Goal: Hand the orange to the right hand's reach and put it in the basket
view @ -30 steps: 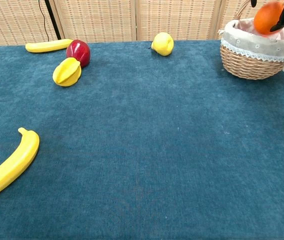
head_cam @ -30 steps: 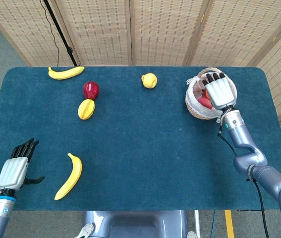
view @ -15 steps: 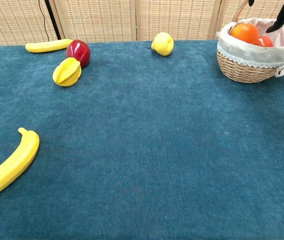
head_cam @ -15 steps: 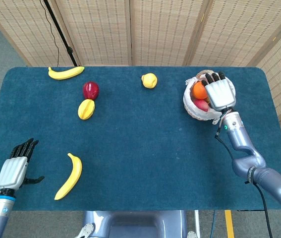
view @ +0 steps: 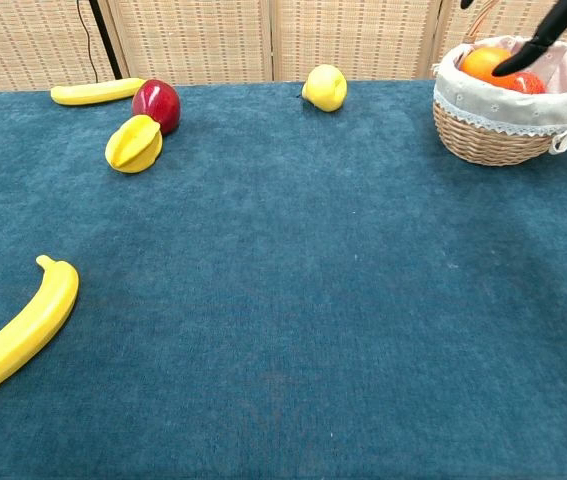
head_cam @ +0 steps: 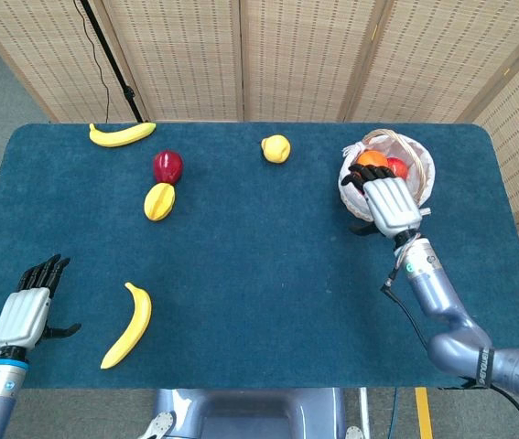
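Note:
The orange (head_cam: 371, 159) (view: 485, 62) lies inside the wicker basket (head_cam: 421, 171) (view: 493, 125), beside a red fruit (head_cam: 396, 167) (view: 523, 84). My right hand (head_cam: 387, 203) hovers over the near side of the basket with its fingers apart and nothing in them; only a dark fingertip (view: 538, 44) shows in the chest view. At the table's near left edge my left hand (head_cam: 27, 311) hovers with its fingers spread, holding nothing.
On the blue table lie a banana (head_cam: 129, 325) (view: 18, 333) near the left front, a yellow starfruit (head_cam: 159, 201) (view: 134, 143), a red apple (head_cam: 167, 166) (view: 157, 104), another banana (head_cam: 122, 134) (view: 95, 92) at the back left and a yellow pear (head_cam: 275, 148) (view: 325, 87).
The orange went from my right hand into the basket. The right hand then let go and drew back toward the near side of the basket. The left hand stayed still.

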Robot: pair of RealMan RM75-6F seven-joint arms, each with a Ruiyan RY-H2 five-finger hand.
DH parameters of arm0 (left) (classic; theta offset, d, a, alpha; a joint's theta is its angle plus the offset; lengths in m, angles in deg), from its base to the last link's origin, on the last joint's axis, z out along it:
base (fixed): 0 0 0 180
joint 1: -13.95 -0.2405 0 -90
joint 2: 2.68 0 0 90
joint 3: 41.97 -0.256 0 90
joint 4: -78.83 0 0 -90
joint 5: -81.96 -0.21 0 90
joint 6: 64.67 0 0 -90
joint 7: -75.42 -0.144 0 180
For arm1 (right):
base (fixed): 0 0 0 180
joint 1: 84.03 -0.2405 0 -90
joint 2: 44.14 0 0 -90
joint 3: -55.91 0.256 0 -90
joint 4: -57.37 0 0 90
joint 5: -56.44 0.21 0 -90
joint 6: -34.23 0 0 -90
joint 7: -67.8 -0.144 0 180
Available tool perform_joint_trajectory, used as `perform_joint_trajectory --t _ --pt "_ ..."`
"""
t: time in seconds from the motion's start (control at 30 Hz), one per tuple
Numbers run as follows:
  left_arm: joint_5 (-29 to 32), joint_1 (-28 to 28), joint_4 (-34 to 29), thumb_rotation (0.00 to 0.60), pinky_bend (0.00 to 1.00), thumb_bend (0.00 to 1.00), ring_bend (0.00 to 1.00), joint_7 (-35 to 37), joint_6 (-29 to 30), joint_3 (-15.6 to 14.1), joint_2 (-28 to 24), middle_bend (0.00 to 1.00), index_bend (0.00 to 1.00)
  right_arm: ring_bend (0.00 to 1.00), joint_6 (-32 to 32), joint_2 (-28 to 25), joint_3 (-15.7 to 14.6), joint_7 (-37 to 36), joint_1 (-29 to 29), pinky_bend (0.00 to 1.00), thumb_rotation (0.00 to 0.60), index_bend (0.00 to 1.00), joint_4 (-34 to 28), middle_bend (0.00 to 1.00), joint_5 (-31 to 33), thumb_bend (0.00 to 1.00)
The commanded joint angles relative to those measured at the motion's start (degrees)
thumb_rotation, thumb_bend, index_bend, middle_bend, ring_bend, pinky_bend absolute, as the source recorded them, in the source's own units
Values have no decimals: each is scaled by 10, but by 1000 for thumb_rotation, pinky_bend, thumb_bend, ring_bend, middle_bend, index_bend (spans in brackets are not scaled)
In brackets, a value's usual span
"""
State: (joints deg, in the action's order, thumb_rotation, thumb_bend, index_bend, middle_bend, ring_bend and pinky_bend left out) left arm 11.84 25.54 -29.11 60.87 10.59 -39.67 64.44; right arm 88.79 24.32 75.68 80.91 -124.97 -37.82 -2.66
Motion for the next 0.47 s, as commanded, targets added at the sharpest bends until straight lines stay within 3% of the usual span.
perform_joint_trajectory --t 0.03,0.3,0.47 --pt "-38 -10 11 600 51 0 0 13 28 -2 6 0 0 179 58 -71 -37 -22 82 169 600 290 -118 179 -22 0" --pt "-60 -19 13 600 51 0 0 0 53 -4 15 0 0 178 158 -66 -118 -15 178 169 600 300 -125 183 -66 0" --pt "-55 -20 15 600 51 0 0 -6 51 -4 16 0 0 178 206 -49 -143 -20 221 168 600 312 -94 184 -83 0"
